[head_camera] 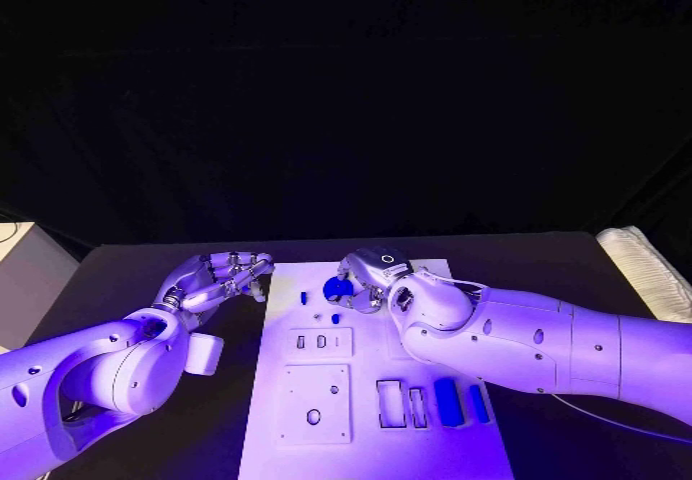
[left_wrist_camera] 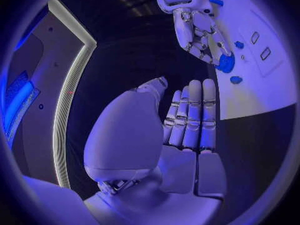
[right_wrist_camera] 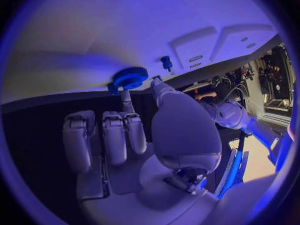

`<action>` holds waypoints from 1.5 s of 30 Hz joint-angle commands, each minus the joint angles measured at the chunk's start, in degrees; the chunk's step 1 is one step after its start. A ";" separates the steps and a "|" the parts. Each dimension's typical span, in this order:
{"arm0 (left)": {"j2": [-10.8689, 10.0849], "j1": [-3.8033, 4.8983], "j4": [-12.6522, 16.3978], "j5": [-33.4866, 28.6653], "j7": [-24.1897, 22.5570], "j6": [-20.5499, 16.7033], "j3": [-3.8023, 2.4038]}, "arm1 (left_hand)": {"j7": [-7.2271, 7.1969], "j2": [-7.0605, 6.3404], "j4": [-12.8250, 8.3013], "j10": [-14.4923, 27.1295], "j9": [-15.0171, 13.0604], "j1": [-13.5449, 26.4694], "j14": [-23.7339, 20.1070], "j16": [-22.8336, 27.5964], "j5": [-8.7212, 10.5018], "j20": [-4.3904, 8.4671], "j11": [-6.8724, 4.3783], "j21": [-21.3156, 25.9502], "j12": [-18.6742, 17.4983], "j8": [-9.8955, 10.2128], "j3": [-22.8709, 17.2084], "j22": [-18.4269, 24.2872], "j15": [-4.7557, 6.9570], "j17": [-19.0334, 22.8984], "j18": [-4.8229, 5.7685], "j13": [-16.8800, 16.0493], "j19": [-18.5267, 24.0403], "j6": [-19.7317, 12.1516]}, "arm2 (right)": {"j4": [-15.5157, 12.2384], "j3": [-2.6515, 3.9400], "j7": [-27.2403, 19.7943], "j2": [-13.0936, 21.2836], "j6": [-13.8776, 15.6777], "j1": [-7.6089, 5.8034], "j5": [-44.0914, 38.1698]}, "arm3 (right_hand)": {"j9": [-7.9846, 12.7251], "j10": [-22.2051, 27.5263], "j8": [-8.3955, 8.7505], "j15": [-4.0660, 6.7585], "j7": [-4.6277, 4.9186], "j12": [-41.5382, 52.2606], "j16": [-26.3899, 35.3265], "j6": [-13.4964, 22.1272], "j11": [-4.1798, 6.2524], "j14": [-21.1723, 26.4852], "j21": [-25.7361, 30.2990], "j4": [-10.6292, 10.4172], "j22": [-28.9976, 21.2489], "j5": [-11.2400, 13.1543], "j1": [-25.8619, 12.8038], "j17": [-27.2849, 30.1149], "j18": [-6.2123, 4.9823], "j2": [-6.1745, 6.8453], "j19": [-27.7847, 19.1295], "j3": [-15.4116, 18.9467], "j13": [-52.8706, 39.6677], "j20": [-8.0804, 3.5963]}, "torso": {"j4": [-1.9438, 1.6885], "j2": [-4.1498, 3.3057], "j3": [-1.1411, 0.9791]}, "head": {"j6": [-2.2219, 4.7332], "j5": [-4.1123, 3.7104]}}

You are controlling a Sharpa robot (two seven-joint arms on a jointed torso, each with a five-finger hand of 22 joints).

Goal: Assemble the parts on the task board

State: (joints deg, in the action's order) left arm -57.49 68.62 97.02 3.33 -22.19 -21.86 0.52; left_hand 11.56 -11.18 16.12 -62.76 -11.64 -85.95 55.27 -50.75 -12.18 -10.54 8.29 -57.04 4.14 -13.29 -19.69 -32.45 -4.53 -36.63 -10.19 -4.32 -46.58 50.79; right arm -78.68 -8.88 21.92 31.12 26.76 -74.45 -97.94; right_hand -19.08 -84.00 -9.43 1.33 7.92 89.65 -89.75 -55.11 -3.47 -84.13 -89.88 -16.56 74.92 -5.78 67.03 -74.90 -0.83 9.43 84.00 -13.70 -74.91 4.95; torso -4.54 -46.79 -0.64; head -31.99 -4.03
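One gear (head_camera: 338,288) sits pinched in the right hand (head_camera: 369,277) over the board (head_camera: 369,420), likely for seating, while the left hand (head_camera: 224,281) waits empty, fingers together.

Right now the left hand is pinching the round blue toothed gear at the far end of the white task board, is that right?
Not quite: the right hand pinches the round blue toothed gear at the far end of the white task board. The left hand holds nothing, beside the board. The head view shows it.
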 commanded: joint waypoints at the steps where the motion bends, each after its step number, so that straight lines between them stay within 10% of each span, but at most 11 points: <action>1: 0.03 0.07 0.08 -0.05 -0.26 0.77 -0.03 | 0.17 -0.28 0.05 0.28 -0.10 0.00 -0.34 -0.23 0.37 0.16 0.09 -0.38 -0.29 0.24 -0.35 -0.05 -0.09 0.06 -0.28 -0.03 0.41 -0.36 | -0.08 -0.16 -0.42 0.35 0.65 0.21 1.04 | 0.03 -6.00 0.35 -0.42 0.15 0.35 -0.25 0.13 -0.06 -5.87 -0.12 -0.01 15.08 0.00 -0.25 -15.10 0.83 -0.07 6.00 -0.51 -15.09 0.19 | 0.01 -0.04 -0.02 | 0.00 0.01; 9: 0.02 0.07 -0.09 -0.02 -0.23 0.77 -0.03 | 0.23 -0.30 0.09 0.37 -0.11 0.08 -0.37 -0.26 0.38 0.14 0.12 -0.46 -0.30 0.28 -0.35 -0.09 -0.12 0.09 -0.28 -0.03 0.49 -0.44 | -2.41 0.13 -5.19 2.77 10.70 0.15 4.19 | 0.12 -6.00 0.42 -0.52 0.25 0.35 -0.25 0.06 -0.16 -5.87 -0.12 0.50 15.08 0.02 1.09 -15.10 0.83 0.37 6.00 -1.51 -15.09 0.31 | 0.20 0.12 -0.07 | 0.15 -0.08; 13: -0.01 0.07 -0.36 -0.01 -0.28 0.72 -0.03 | 0.23 -0.30 0.09 0.37 -0.11 0.08 -0.37 -0.26 0.38 0.14 0.12 -0.46 -0.30 0.28 -0.35 -0.09 -0.12 0.09 -0.28 -0.03 0.49 -0.44 | -4.40 0.46 -14.65 5.48 13.23 -1.03 17.55 | 0.37 -5.59 0.80 -0.82 0.69 -0.13 0.05 0.49 -0.51 -5.66 -0.12 0.83 15.08 0.06 2.87 -14.26 0.83 0.83 6.00 -2.35 -14.69 0.55 | 0.47 0.31 -0.07 | 0.38 -0.27; 31: 0.85 0.02 -1.48 0.02 -0.37 1.12 0.03 | 0.22 -0.31 0.03 0.41 -0.14 0.02 -0.41 -0.29 0.36 0.11 0.13 -0.56 -0.27 0.29 -0.39 -0.13 -0.14 0.14 -0.29 -0.04 0.58 -0.47 | -11.26 0.60 -25.04 25.00 -6.38 -4.29 34.91 | 0.82 -5.24 1.00 -0.82 0.92 -0.54 -0.25 -0.04 -0.80 -5.87 -0.12 5.96 15.08 0.22 12.12 -15.10 0.83 2.72 6.00 -2.66 -14.36 0.71 | 2.15 1.35 -0.52 | 0.15 -1.16; 45: 1.34 -0.02 -1.95 0.19 -0.40 1.41 0.07 | 0.21 -0.32 0.01 0.40 -0.14 0.00 -0.42 -0.29 0.36 0.11 0.12 -0.57 -0.27 0.28 -0.40 -0.14 -0.13 0.14 -0.29 -0.04 0.59 -0.46 | -5.30 0.15 -24.54 26.85 -4.08 -2.81 30.60 | 1.16 -4.85 1.52 -1.09 1.07 -1.00 -0.25 0.68 -0.80 -5.87 -0.12 6.96 15.08 0.25 13.70 -15.10 0.83 3.47 6.00 -2.42 -14.00 0.77 | 1.96 1.22 -0.43 | -0.07 -1.67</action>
State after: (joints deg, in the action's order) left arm -56.27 68.58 95.01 3.39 -22.12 -21.64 0.61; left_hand 11.77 -11.18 16.12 -62.77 -11.73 -85.95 55.27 -50.75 -12.18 -10.33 8.29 -57.30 4.14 -13.29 -19.69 -32.50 -4.53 -36.53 -10.19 -4.32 -46.37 50.58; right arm -84.47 -8.70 -1.98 58.26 22.93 -77.38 -66.27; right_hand -17.96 -83.99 -8.10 0.62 9.04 88.79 -89.75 -54.83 -3.88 -84.02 -89.88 -9.83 74.94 -5.77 80.17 -74.93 -0.82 12.89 84.00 -16.12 -74.94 5.36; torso -2.51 -45.53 -1.13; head -32.01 -5.76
